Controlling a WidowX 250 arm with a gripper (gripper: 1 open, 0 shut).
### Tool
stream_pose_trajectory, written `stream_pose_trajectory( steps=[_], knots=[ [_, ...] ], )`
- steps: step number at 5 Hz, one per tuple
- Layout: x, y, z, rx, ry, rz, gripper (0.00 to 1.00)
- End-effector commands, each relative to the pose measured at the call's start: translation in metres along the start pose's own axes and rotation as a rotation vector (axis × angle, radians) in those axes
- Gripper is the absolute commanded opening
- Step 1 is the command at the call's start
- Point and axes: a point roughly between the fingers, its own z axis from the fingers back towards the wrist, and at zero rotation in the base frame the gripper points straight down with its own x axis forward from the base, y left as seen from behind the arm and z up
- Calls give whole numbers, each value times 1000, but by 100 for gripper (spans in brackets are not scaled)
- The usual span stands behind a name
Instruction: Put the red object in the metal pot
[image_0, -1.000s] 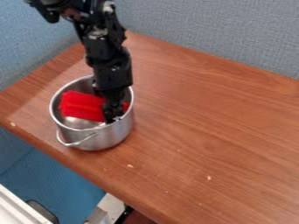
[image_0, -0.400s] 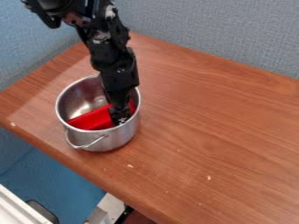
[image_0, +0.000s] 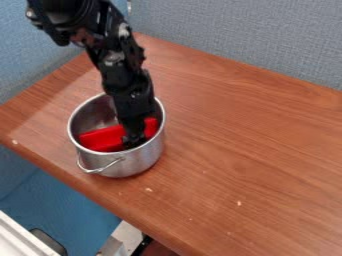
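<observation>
Nearest, front L corner: white-edged item w/ dark bits beside it, partly cut off, can't ID. Blue surface below the counter edge.

Next, metal pot on the counter, near its L edge, upright, wire handle hanging on the near side. Red object is inside the pot, lying low, partly hidden behind the fingers. Fingers reach down into the pot from the far side, tips at/near the red block; can't tell from this view whether they touch it. They look spread, not pinching, so prob. released.

Changed: block sits lower in the pot vs further back, when it was up nearer the rim. For the task: placement looks basically done; what's left is prob. lifting the arm straight up w/o snagging block or rim.

Vs the earlier frame: pot has shifted a bit to the R, so the fingers are likely nudging its wall. Risk: more dragging if they don't clear it.

Far: grey-blue partition behind the counter, looks same as before.
</observation>
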Motion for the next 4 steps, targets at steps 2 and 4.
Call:
stream_pose_trajectory(
  steps=[2, 4],
  knots=[
    [-2, 16, 6, 4, -59, -32, 0],
    [18, 5, 25, -5, -60, -51, 100]
  ],
)
